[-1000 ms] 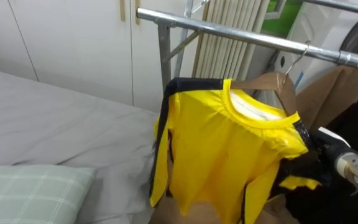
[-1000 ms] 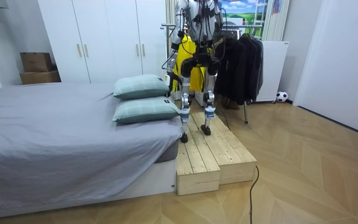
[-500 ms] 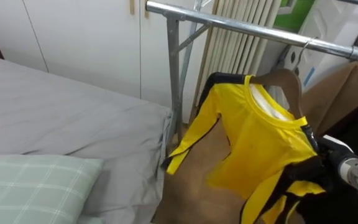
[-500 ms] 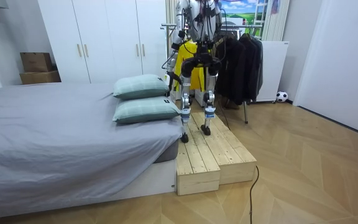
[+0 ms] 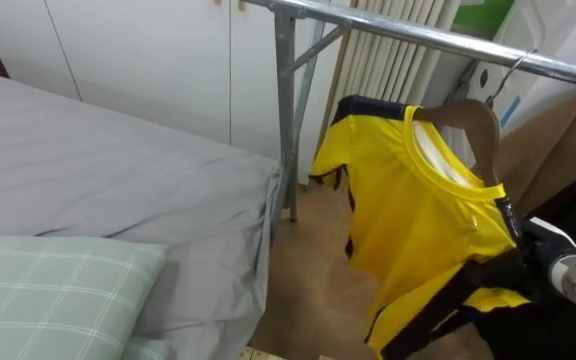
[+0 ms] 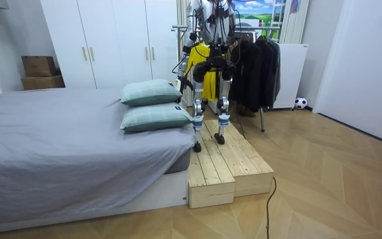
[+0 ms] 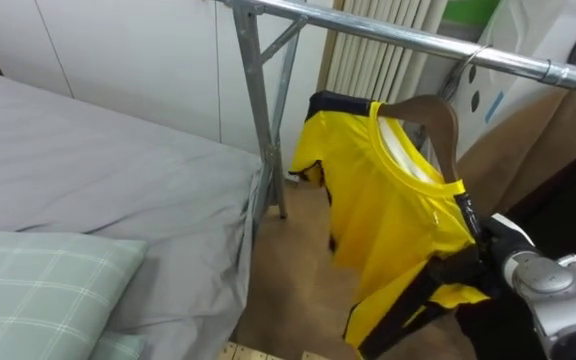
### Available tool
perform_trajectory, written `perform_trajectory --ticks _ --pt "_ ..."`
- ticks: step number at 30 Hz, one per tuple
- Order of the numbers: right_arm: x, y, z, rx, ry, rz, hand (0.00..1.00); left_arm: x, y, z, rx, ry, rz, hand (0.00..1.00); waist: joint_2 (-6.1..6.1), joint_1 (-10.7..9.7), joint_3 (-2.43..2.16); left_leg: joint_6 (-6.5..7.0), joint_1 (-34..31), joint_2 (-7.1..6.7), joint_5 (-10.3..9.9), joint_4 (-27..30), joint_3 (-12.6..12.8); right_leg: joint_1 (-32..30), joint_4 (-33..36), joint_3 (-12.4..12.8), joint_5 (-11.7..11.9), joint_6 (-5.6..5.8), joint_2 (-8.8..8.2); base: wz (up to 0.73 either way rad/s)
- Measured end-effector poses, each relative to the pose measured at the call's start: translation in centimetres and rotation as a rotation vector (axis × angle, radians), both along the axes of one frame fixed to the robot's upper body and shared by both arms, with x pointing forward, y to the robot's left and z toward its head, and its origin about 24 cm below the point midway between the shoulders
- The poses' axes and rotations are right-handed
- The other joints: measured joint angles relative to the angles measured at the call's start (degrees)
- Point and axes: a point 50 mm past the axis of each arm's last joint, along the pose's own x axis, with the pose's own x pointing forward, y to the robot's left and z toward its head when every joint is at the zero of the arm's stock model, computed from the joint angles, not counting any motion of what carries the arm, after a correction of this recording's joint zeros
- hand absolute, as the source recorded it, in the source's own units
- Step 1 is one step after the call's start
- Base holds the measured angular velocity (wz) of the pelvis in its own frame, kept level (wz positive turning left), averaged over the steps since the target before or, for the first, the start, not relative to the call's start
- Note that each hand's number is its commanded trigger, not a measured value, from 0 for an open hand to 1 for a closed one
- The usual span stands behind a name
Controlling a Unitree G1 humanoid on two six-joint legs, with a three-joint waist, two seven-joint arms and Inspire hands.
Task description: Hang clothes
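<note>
One yellow shirt point(image 5: 418, 215) with black trim hangs on a wooden hanger point(image 5: 476, 122). The hanger's wire hook reaches up to a metal rail point(image 5: 418, 38) that runs across the top of the eye views. The shirt hangs at a slant, with its collar high on the right and one sleeve pointing left toward the rail's upright post point(image 5: 285, 110). The robot's right hand point(image 5: 540, 240) comes in from the lower right and meets the shirt at its right shoulder, where yellow and black cloth bunches against it. The cloth hides the grasp, so I cannot tell whether the hand is closed on the shirt or only rests against it. Just behind the shirt, further right on the rail, hangs a brown garment point(image 5: 558, 135). To the left lies a bed point(image 5: 98, 170) with a grey cover, and a pale green checked pillow point(image 5: 53, 295) sits on it in the lower left corner. White wardrobe doors point(image 5: 138, 50) stand behind the bed. In the room view the robot stands upright on a low wooden platform point(image 6: 227, 162) beside the bed, with its back to the camera, facing the rail. The yellow shirt is in front of its chest, and dark clothes point(image 6: 254, 73) hang on the rail toward the room view's right. Its left hand point(image 6: 180, 82) hangs low at its side on the room view's left, too small for me to tell how open it is.
</note>
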Motion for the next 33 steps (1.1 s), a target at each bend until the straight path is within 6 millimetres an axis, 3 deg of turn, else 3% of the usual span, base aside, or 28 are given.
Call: perform_trajectory --ticks 15,16,17,30,33 --pt "0.1 0.2 0.1 0.01 0.003 0.022 1.0 0.2 -0.2 0.0 -0.005 0.011 -0.015 0.0 1.02 -0.14 -0.25 -0.01 0.13 0.08 0.0 0.07 0.03 0.13 0.57 -0.26 0.03 -0.04 -0.03 0.0" --pt "0.1 0.2 0.1 0.011 0.004 0.021 0.82 0.2 -0.2 0.0 -0.005 0.011 -0.015 0.0 1.02 -0.13 -0.27 -0.01 0.13 0.08 0.0 0.07 0.03 0.13 0.6 -0.27 0.03 -0.04 -0.03 0.0" --pt "0.1 0.2 0.1 0.012 0.004 0.021 0.0 0.2 -0.2 0.0 -0.005 0.011 -0.015 0.0 1.01 -0.13 -0.28 -0.01 0.13 0.09 0.0 0.07 0.03 0.12 0.6 -0.28 0.03 -0.04 -0.03 0.0" --pt "-0.3 0.0 -0.4 0.035 0.048 0.015 0.0 -0.8 -0.2 -0.1 -0.005 0.03 -0.006 0.0 0.99 -0.29 -0.7 -0.01 2.21 0.17 -0.01 -0.08 -0.01 2.35 0.27 -0.55 0.05 -0.06 -0.03 0.01" --pt "-0.8 -0.4 -0.7 0.065 0.043 -0.016 0.0 -1.0 -0.2 -0.1 -0.005 0.034 -0.005 0.0 0.96 -0.27 -0.98 -0.03 2.51 0.16 -0.02 -0.15 -0.01 3.0 -0.15 -0.54 0.01 -0.02 -0.03 0.0"
